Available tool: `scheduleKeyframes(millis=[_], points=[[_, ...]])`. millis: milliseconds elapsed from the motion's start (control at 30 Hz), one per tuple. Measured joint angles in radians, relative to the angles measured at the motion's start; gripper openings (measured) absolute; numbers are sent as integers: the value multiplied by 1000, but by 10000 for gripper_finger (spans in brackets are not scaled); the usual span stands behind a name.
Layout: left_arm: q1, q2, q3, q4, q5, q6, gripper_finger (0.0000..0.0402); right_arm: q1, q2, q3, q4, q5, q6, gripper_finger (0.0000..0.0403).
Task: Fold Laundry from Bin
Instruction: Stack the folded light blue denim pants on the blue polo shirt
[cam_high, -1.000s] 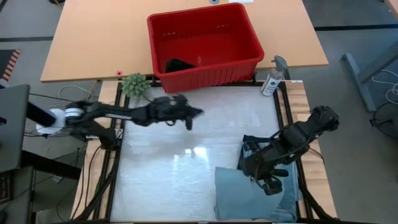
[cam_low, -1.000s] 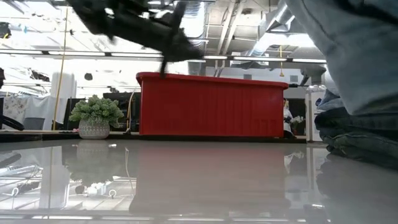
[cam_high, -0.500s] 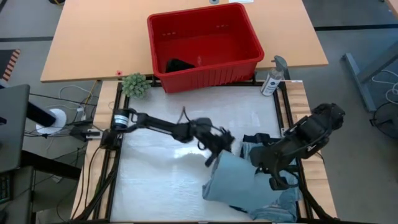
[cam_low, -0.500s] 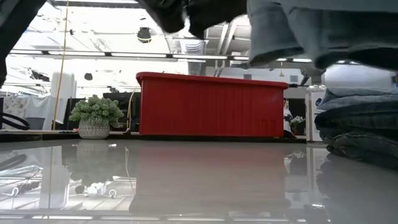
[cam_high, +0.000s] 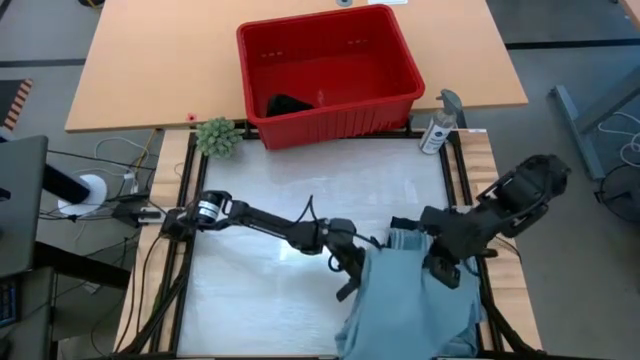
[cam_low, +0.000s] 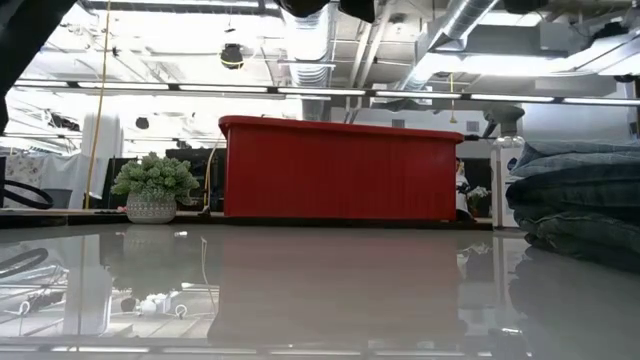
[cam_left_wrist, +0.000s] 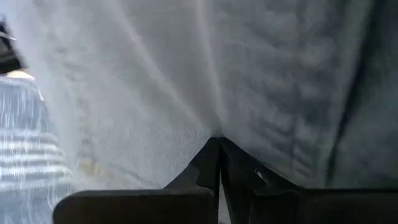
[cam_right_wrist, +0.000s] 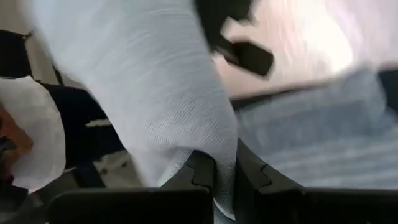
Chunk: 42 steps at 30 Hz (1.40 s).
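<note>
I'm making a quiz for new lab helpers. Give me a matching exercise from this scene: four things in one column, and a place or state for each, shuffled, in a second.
Things:
1. red bin
2. small plant
3. light blue garment
4. spray bottle

Places or states:
A. stands just left of the bin's front corner
B. held up off the table by the right arm
C. stands just right of the bin's front corner
D. sits at the table's far edge, one dark item inside

Pairs: 1-D, 2-A, 3-B, 4-C
</note>
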<state>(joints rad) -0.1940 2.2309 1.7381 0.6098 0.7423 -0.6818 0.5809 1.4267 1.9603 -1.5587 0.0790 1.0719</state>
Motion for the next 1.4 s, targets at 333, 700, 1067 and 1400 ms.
scheduleKeyframes(millis=[333, 700, 1067, 1400], points=[[-70, 2, -2, -36, -123, 59, 0, 65, -65, -185, -2, -88, 246, 45], [-77, 2, -2, 11, -238, 123, 0, 151, -157, -186, -18, -126, 518, 45], [-90, 179, 219, 41, -179, 70, 0, 27, -174, -197, -14, -291, 527, 45], [-48, 270, 415, -198, -176, 46, 0, -95, -253, -421, -17, -374, 491, 45]])
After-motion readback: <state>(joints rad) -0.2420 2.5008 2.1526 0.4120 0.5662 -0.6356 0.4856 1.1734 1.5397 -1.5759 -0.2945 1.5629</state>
